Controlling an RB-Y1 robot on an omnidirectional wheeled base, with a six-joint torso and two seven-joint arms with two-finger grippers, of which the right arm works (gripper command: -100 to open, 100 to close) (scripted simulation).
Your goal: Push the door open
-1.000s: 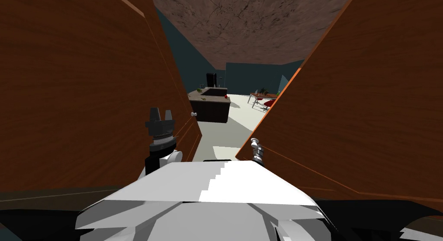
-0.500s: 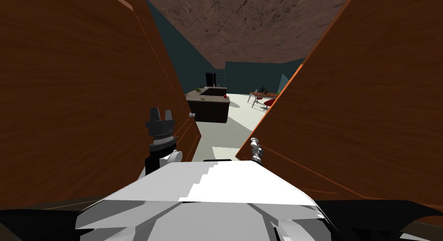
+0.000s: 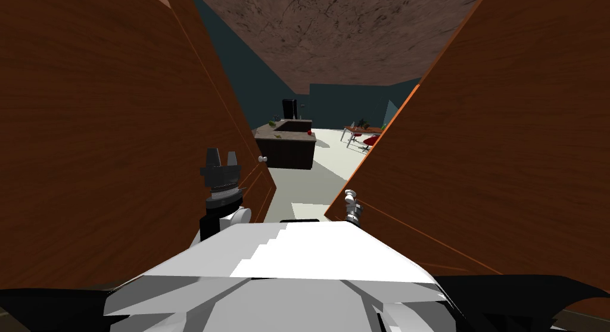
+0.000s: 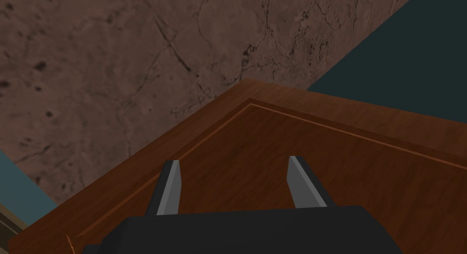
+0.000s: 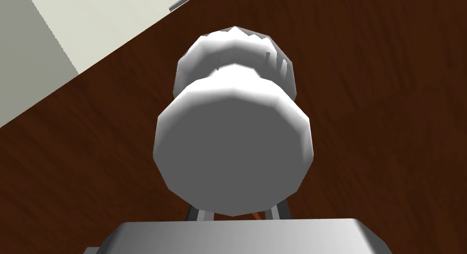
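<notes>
No text, label, brand, number or sign can be read anywhere; the door [image 3: 488, 143] shows plain wood grain only; its knob [image 5: 233, 146] is unmarked grey.

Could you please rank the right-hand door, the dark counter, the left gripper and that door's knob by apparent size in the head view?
1. right-hand door
2. dark counter, though far away
3. left gripper
4. knob

Wood-grain door [image 3: 506, 137], smooth matt knob [image 5: 232, 146]
</notes>
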